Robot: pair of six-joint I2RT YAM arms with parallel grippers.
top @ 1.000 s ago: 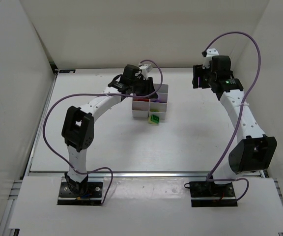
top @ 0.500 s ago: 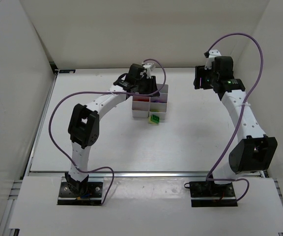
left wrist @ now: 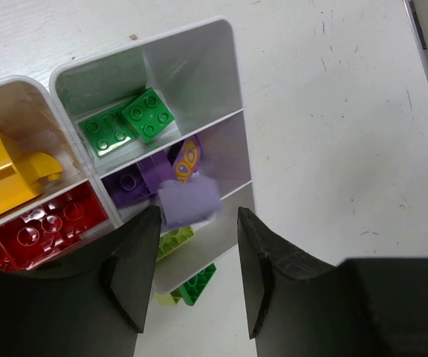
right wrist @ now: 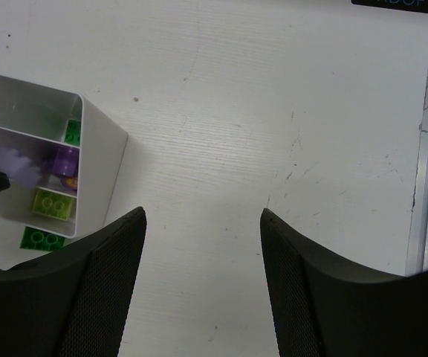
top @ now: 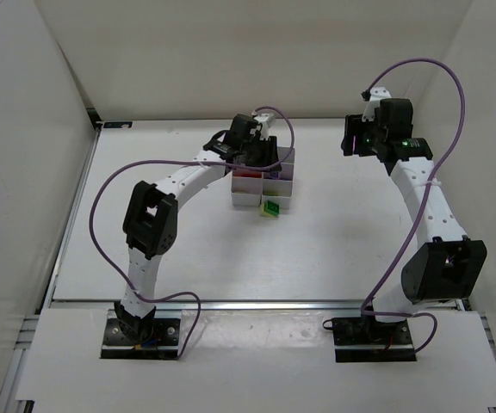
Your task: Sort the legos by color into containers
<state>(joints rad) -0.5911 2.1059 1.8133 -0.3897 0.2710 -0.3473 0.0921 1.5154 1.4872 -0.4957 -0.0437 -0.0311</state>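
**Pale purple brick loose over the purple cell**

Left arm is stretched out to the containers, which sit mid-table toward the far side. Left gripper is poised above them, pointing down.

Its jaws stand apart. A pale purple brick shows just past the fingertips, blurred. There is a clear gap between it and the right-hand finger, so it is let go, not pinched. From the wrist camera it lies over the purple cell, by the wall shared with the next cell. Cannot tell whether it is in the air or already landed.

Cell contents, as far as visible:
- end cell: two green bricks, studs up, side by side
- next cell: darker purple bricks, one with a printed yellow mark
- cell after that: a lime brick, partly hidden by the finger
- neighbouring row: yellow pieces, with a red brick in the cell beside them

One green brick lies outside on the table, just beside the container wall at the lime end.

Right gripper hangs well off to the right of the containers, over bare tabletop. Its jaws are spread with nothing between them. Its camera catches the box cluster only at the left edge.
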